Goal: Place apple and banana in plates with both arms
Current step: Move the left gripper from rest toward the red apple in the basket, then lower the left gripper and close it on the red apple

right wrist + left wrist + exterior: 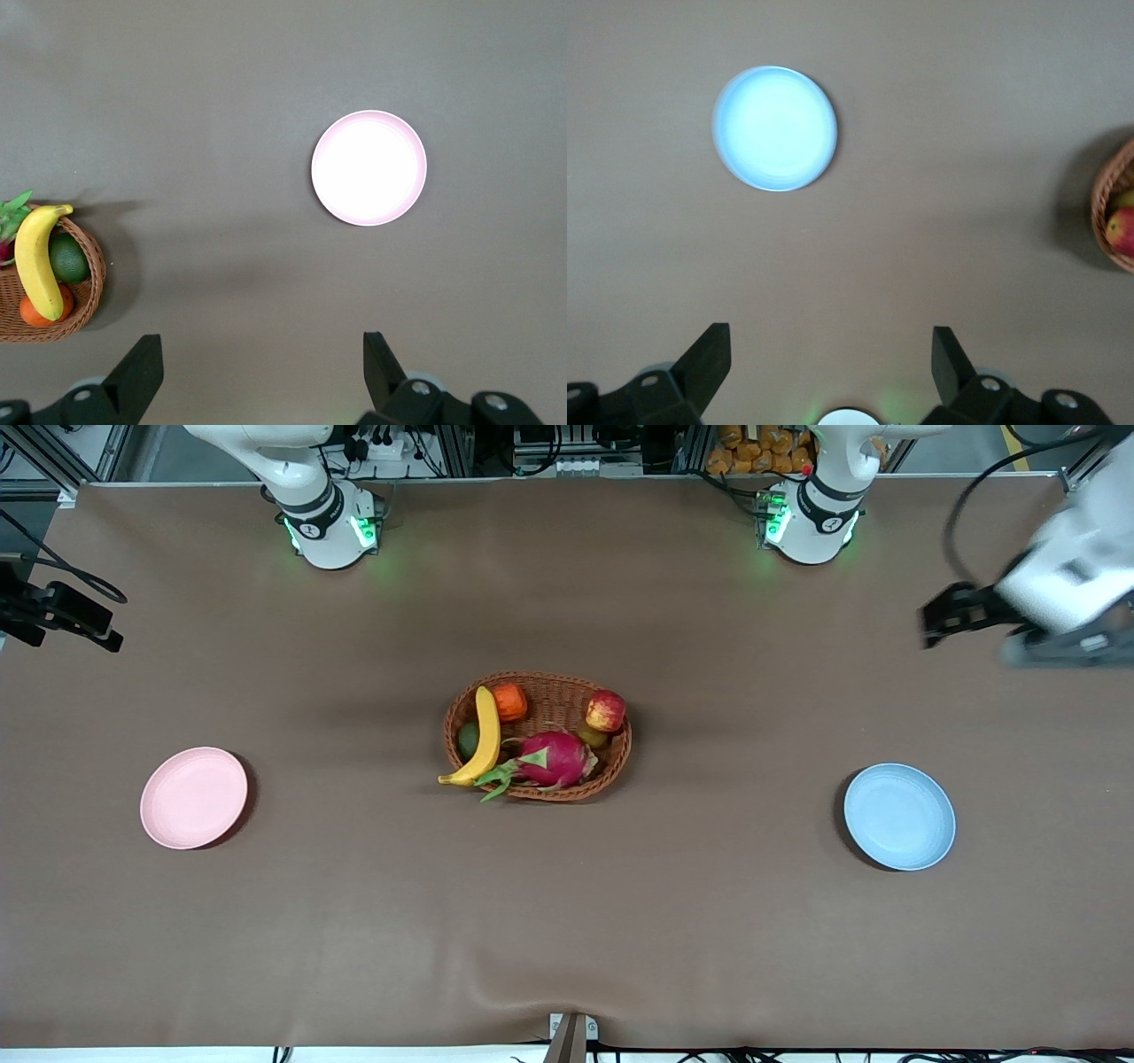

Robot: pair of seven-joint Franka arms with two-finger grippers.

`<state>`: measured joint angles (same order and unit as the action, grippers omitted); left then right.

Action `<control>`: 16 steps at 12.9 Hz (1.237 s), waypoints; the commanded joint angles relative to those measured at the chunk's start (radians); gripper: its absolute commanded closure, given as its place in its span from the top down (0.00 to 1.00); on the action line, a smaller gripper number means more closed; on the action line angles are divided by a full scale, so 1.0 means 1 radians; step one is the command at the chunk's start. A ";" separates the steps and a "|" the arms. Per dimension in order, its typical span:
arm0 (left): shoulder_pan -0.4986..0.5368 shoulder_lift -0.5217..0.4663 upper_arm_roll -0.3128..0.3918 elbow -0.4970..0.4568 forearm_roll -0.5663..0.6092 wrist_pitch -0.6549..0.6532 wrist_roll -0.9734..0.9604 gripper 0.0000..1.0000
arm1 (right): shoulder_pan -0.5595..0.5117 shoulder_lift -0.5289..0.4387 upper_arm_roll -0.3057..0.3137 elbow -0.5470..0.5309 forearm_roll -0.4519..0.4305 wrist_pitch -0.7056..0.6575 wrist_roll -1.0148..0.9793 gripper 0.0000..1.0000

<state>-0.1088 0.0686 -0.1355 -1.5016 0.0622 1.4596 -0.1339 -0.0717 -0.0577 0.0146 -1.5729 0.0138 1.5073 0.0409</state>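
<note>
Banana (484, 737) and apple (606, 710) in basket (611, 775); both tools released.

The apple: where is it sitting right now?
In the front view the apple sits in the wicker basket mid-table, at the basket's end toward the left arm, just above the dragon fruit and apart from the banana.

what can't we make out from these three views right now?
- Right gripper: front view cuts it off at the edge; only its open fingertips show in the right wrist view.
- Left gripper: motion-blurred in the front view.
- Basket: cut off by the edge in both wrist views.
- Banana hides part of the green fruit.
- Apple partly hides a small brownish fruit, too small to name.
</note>
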 commanded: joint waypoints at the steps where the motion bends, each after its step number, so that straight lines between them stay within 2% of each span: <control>1: -0.092 0.118 -0.022 0.035 -0.004 0.066 -0.135 1.00 | 0.003 0.006 -0.002 0.027 -0.009 -0.019 0.019 1.00; 5: -0.234 0.215 -0.022 0.018 -0.031 0.146 -0.300 1.00 | 0.007 0.006 -0.001 0.025 -0.009 -0.021 0.019 1.00; 8: -0.261 0.208 -0.022 -0.118 -0.129 0.296 -0.348 1.00 | 0.001 0.006 -0.002 0.027 -0.009 -0.021 0.019 1.00; 11: -0.333 0.230 -0.026 -0.207 -0.145 0.477 -0.470 1.00 | -0.002 0.006 -0.004 0.025 -0.009 -0.021 0.019 1.00; 16: -0.400 0.307 -0.032 -0.226 -0.148 0.573 -0.486 1.00 | -0.002 0.010 -0.005 0.036 -0.009 -0.021 0.020 1.00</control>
<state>-0.4952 0.3547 -0.1685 -1.7240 -0.0701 1.9924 -0.6119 -0.0725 -0.0573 0.0057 -1.5617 0.0138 1.5033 0.0456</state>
